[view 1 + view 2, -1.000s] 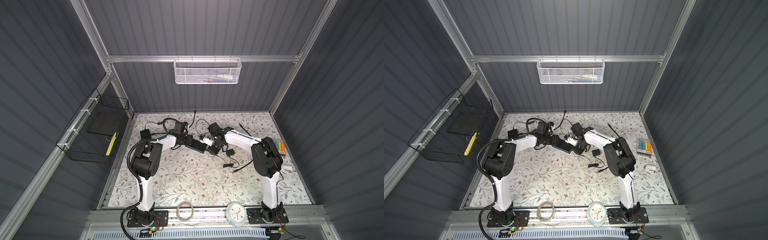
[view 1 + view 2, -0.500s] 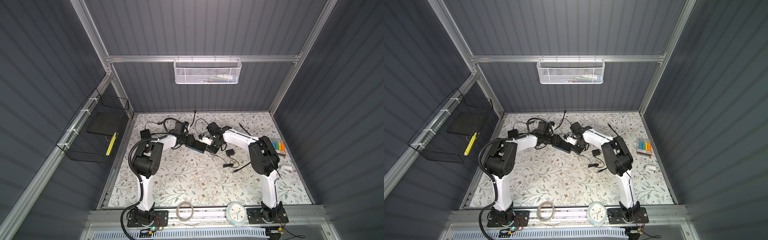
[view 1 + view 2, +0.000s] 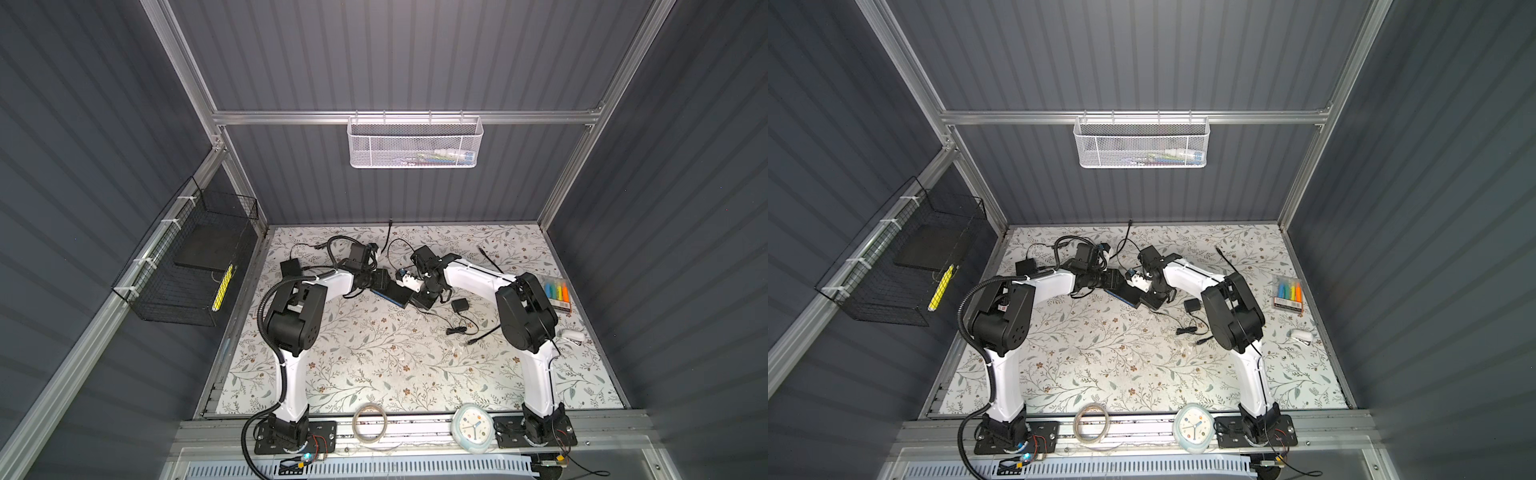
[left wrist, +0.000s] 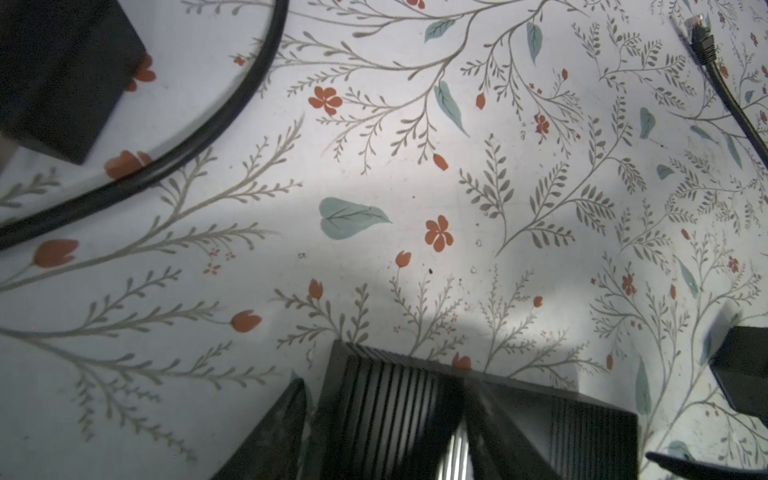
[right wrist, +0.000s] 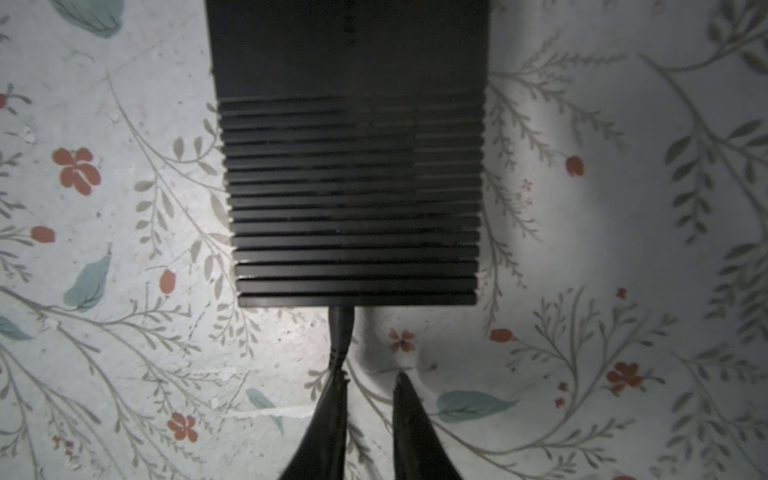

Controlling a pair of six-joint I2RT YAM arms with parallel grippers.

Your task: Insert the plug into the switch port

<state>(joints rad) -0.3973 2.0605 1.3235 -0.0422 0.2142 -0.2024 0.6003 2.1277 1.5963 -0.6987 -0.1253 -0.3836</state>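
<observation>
The right gripper (image 5: pixel 370 376) had just eased its fingers slightly apart and held nothing; the cable (image 5: pixel 337 360) only brushed one finger. Straight ahead of its tips, the plug (image 5: pixel 341 328) sat in the edge of the switch (image 5: pixel 353 187), apparently seated. The left gripper (image 4: pixel 380 386) stayed clamped across the switch, steadying it.

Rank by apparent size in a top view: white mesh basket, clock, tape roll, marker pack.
1. white mesh basket
2. clock
3. tape roll and marker pack look about alike.
The clock and tape roll sit nearer the camera.
</observation>
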